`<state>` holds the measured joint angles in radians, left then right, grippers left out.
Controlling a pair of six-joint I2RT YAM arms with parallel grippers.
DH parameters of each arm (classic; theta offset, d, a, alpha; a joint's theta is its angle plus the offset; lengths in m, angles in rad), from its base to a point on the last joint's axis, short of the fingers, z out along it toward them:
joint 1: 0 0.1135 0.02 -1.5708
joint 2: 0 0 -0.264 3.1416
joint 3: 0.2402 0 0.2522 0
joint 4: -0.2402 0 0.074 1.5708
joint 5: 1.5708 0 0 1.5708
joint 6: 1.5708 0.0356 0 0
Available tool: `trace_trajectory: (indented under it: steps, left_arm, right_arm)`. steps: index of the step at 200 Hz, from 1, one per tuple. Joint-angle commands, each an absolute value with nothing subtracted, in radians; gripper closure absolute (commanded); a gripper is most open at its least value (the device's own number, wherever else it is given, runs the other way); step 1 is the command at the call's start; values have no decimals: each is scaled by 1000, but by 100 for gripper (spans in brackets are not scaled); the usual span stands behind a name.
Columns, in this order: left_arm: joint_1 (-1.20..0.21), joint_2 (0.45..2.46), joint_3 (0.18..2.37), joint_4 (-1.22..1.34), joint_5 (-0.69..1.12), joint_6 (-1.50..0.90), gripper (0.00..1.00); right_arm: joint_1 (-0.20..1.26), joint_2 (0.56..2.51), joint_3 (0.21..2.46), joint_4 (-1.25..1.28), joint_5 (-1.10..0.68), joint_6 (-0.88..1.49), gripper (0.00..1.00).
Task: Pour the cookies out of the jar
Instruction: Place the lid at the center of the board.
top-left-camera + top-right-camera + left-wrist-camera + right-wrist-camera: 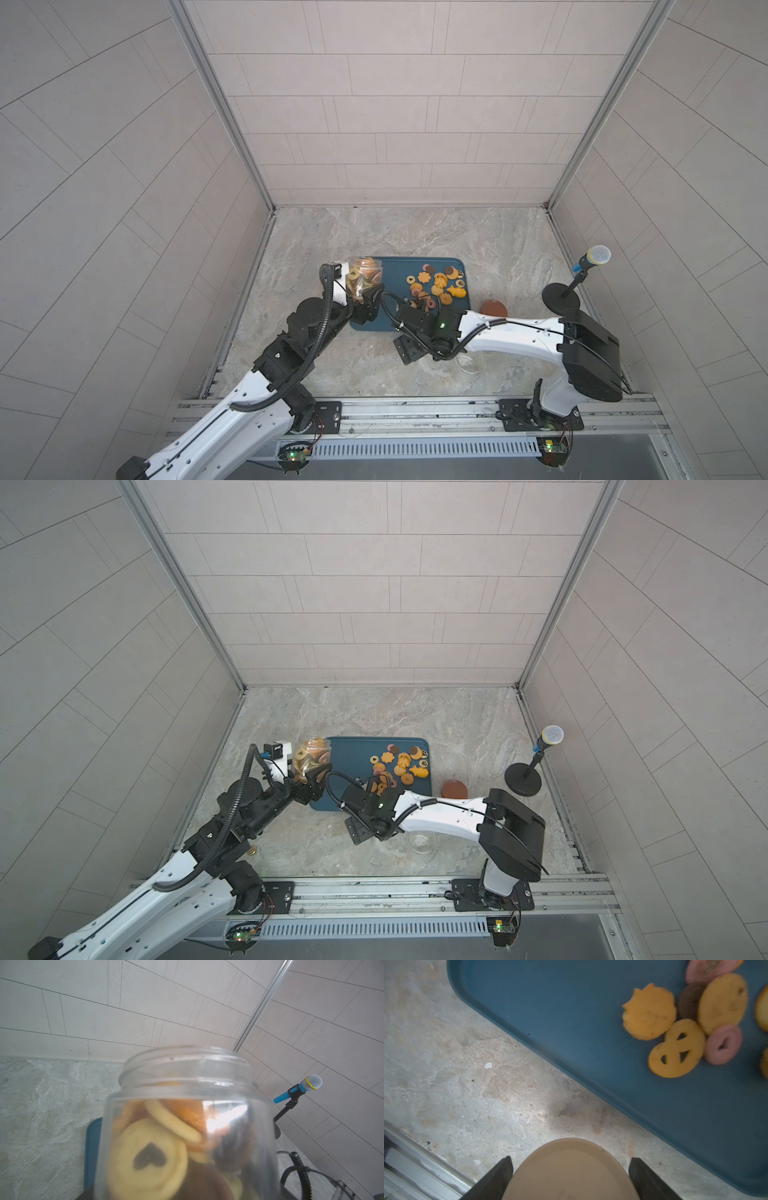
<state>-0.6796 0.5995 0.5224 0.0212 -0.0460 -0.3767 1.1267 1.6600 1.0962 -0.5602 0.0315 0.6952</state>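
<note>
A clear jar (365, 277) (311, 757) (187, 1088) with no lid is held tilted over the left edge of the blue tray (395, 274) (357, 754). My left gripper (365, 309) (309, 789) is shut on its base. Cookies (149, 1157) still fill it up to its shoulder, just below the mouth. More cookies (438, 284) (401, 762) (675, 1028) lie scattered on the tray's right half. My right gripper (409, 351) (571, 1158) hangs over the stone floor by the tray's front edge (571, 1076). It is shut on a tan lid (571, 1172).
A second, brown lid (493, 308) (454, 789) lies right of the tray. An empty clear jar (469, 363) (422, 843) stands under the right forearm. A microphone on a stand (594, 255) (309, 1083) is at the far right. Tiled walls close three sides.
</note>
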Motion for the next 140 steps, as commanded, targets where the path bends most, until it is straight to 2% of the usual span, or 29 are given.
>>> trace_trajectory:
  steps: [1,35,64,107,140]
  left_arm:
    - [-670,566,569,117,-46,-389,100]
    - [-669,566,558,124,-46,-400,100]
    - [-668,555,551,124,-50,-405,100]
    - [-667,539,545,111,-59,-404,100]
    - [-667,535,540,110,-65,-401,100]
  right_arm:
    - [1140,1667,1122,-554,75,684,100]
    - [1138,1666,1112,-579,101,705,100]
    - [1137,1683,1101,-584,96,726,81]
    - [1136,1729,1115,-591,80,731,69]
    - [1136,1745,1116,-588,70,732,52]
